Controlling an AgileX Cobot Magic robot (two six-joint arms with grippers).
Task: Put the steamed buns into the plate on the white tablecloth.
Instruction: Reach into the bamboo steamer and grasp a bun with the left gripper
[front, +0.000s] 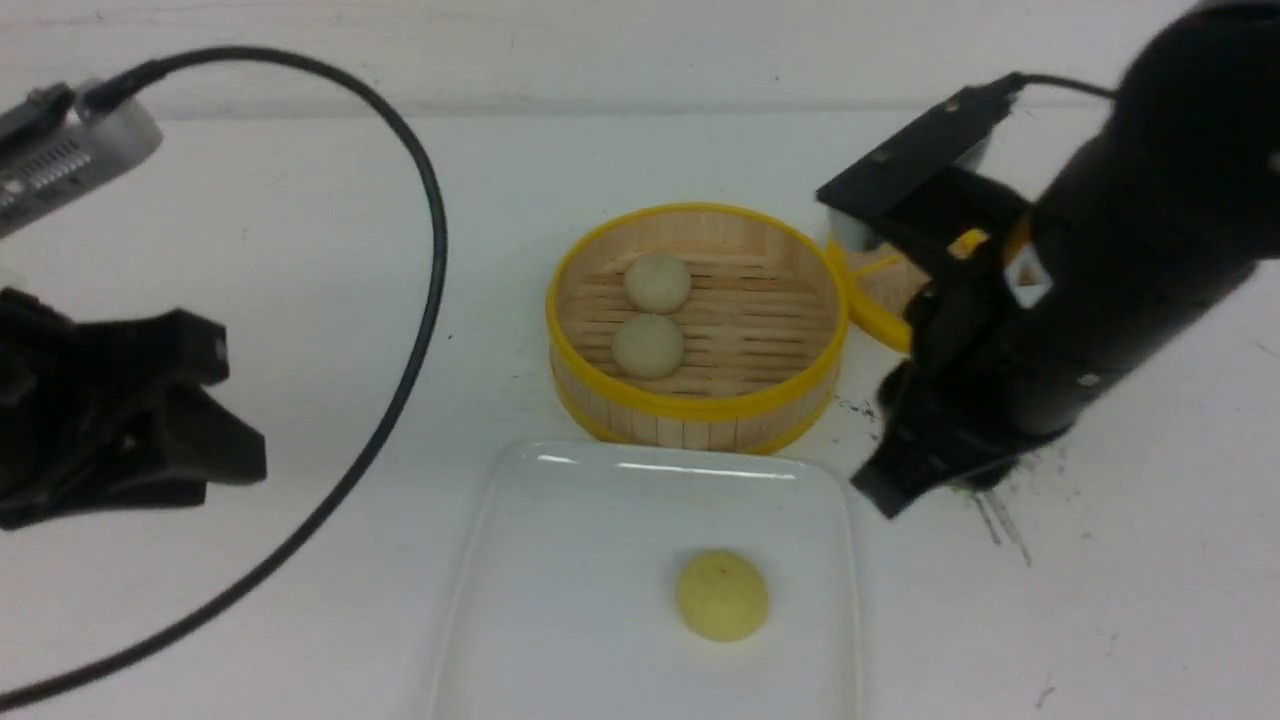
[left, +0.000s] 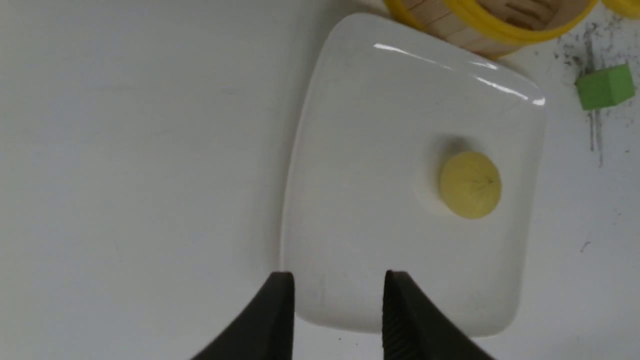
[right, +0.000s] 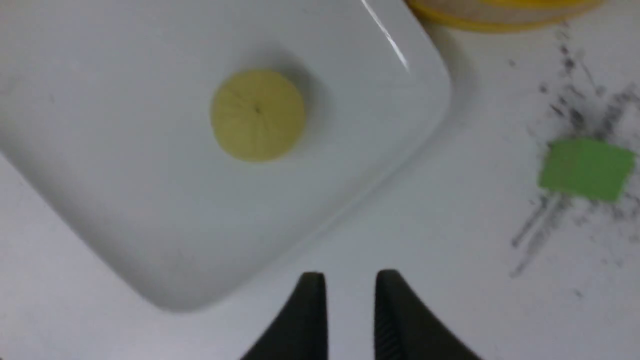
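Your right pincer (right: 350, 276) hangs empty just off the right edge of the plate (front: 560, 600), its jaws only narrowly parted over the white tablecloth (front: 250, 250), with the green cube (right: 586, 169) a little further right. Your left pincer (left: 339, 275) is at the left of the bench (front: 1150, 620), well apart from the plate, jaws moderately spread and holding nothing. The pale yellow bun (front: 721, 595) lies on the plate, right of its middle. The far off-white bun (front: 657, 282) and the near off-white bun (front: 648, 346) sit close together in the bamboo steamer (front: 700, 408), which stands just beyond the plate's far edge. I judge you are between placements, with 1 of 3 done. The next move calls for raising the left pincer over the steamer's rim and spreading the jaws wider than a bun. Then lower it around the near off-white bun without nudging its neighbour.
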